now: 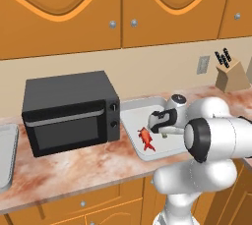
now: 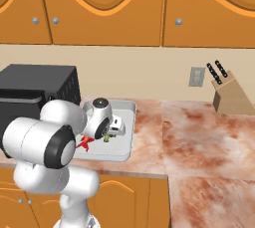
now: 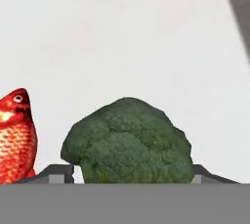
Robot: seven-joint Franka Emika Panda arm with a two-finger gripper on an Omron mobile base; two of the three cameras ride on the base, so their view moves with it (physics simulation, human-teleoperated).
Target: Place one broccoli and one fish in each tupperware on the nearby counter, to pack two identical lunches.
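A white shallow tupperware (image 1: 132, 121) (image 2: 125, 125) stands on the pink-brown stone counter (image 1: 74, 170), right of the microwave. In it lie a red fish (image 1: 145, 138) (image 2: 84, 144) (image 3: 17, 140) and a green broccoli (image 3: 129, 142) (image 2: 106, 138), side by side. My gripper (image 3: 129, 175) (image 1: 160, 126) hangs low over the tupperware, pointing down at the broccoli. Its two fingertips (image 3: 61, 174) stand wide apart, one on each side of the broccoli, so it is open. The fish lies just outside the left fingertip in the hand view.
A black microwave (image 1: 69, 113) (image 2: 35, 87) stands close on the left of the tupperware. A knife block (image 1: 231, 74) (image 2: 229, 95) sits at the back right by the wall. A grey shallow container (image 1: 5, 155) shows at the far left edge. Bare counter (image 2: 204, 147) stretches to the right.
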